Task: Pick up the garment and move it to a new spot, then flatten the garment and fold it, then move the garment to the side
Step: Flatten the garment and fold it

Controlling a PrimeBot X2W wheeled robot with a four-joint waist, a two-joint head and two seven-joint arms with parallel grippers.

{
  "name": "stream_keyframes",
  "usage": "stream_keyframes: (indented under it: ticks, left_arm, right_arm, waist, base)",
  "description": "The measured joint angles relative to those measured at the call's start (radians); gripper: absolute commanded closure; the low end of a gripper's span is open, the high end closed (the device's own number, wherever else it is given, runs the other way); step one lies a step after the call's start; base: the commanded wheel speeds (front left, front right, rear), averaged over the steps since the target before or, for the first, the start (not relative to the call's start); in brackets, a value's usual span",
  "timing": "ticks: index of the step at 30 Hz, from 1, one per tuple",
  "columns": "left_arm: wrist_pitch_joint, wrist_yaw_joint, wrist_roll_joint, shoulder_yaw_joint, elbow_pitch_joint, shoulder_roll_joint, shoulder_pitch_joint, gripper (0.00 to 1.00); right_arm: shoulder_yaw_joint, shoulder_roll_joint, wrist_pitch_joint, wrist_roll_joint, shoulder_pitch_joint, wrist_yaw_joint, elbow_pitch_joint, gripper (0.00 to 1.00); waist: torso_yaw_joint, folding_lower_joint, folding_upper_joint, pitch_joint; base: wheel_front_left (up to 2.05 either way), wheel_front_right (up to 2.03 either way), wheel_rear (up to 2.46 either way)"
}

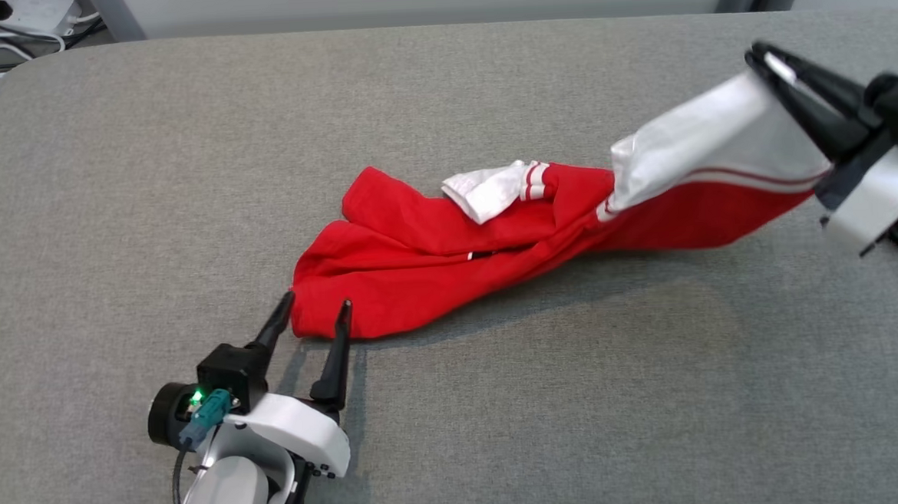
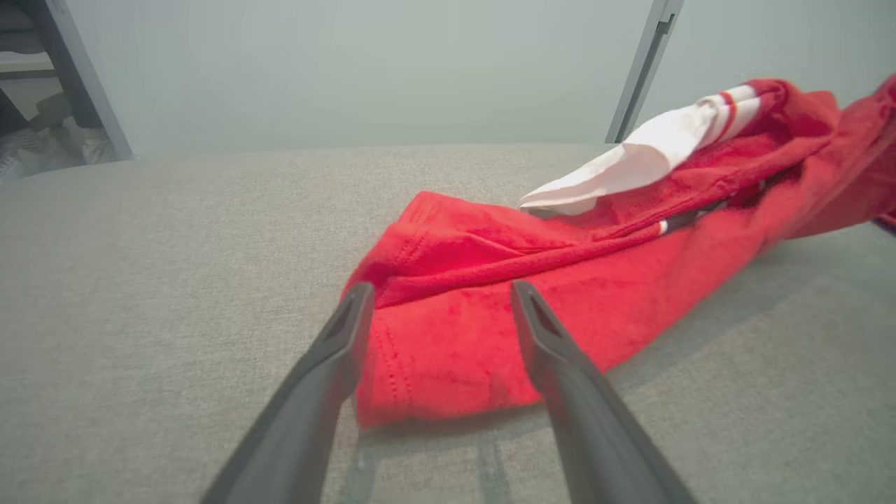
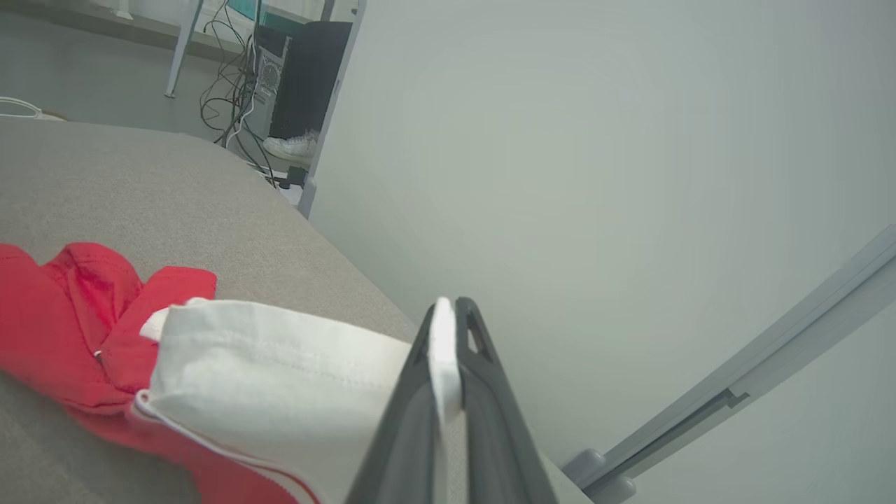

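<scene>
Red-and-white fabric garment (image 1: 450,267): right hand (image 1: 760,55) clamps its raised white end; left hand (image 1: 317,299), spread wide, should pinch the near red corner deeply before lifting.

left gripper (image 1: 317,299): wide open, both fingers spread, pointing up the head view, tips down low
left wrist (image 1: 293,433): white housing at lower left, little green light (image 1: 196,393) glowing beside it
right gripper (image 1: 759,51): pinched tight on the white end of the garment (image 1: 712,134), held up at far right
right wrist (image 1: 872,195): tilted, fingers aiming up-left
</scene>
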Motion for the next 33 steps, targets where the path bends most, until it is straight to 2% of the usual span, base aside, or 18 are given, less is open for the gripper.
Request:
stream_keyframes:
  ticks: [7, 11, 15, 20, 26, 30, 32, 33]
  left_arm:
    - [0.0, -0.01, 0.0, -0.05, 0.049, -0.002, -0.015, 0.0]
    - [0.0, -0.014, -0.014, -0.09, 0.059, -0.002, -0.015, 0.0]
    - [0.0, -0.018, -0.05, -0.155, 0.055, -0.001, -0.015, 0.0]
    - [0.0, -0.023, -0.033, -0.304, 0.058, 0.0, -0.023, 0.0]
    - [0.0, -0.02, 0.045, -0.412, 0.144, -0.001, -0.117, 0.0]
    - [0.0, 0.012, 0.093, -0.444, 0.235, -0.001, -0.178, 0.0]
    - [0.0, 0.015, 0.102, -0.455, 0.293, -0.002, -0.208, 0.0]
    - [0.0, 0.017, 0.114, -0.462, 0.325, -0.002, -0.224, 0.62]
  right_arm:
    - [-0.034, 0.013, -0.002, -0.012, -0.132, 0.0, 0.021, 1.0]
    - [-0.049, 0.044, -0.009, -0.027, -0.203, 0.0, 0.05, 1.0]
    - [0.004, 0.073, 0.003, -0.04, -0.259, 0.0, 0.07, 1.0]
    - [0.079, 0.102, 0.021, -0.026, -0.262, 0.0, 0.079, 1.0]
    - [0.123, 0.108, 0.022, -0.007, -0.26, 0.0, 0.106, 1.0]
    - [0.14, 0.118, 0.017, -0.002, -0.26, 0.0, 0.117, 1.0]
    - [0.146, 0.121, 0.01, 0.001, -0.26, 0.0, 0.129, 1.0]
    - [0.148, 0.12, 0.008, 0.002, -0.26, 0.0, 0.133, 1.0]
  waist:
    - [0.041, 0.0, 0.0, 0.005]
    - [0.067, 0.0, 0.0, 0.002]
    - [0.095, 0.0, 0.0001, -0.004]
    - [0.127, 0.0, 0.0, -0.006]
    - [0.117, 0.0, 0.0, 0.014]
    - [0.086, 0.0, 0.0, 0.027]
    - [0.069, 0.0, 0.0, 0.034]
    - [0.06, 0.0, 0.0, 0.038]
  base:
    - [0.0, 0.0, 0.0]
    - [0.0, 0.0, 0.0]
    - [0.0, 0.0, 0.0]
    - [0.0, 0.0, 0.0]
    - [0.0, 0.0, 0.0]
    - [0.0, 0.0, 0.0]
    - [0.0, 0.0, 0.0]
    - [0.0, 0.0, 0.0]
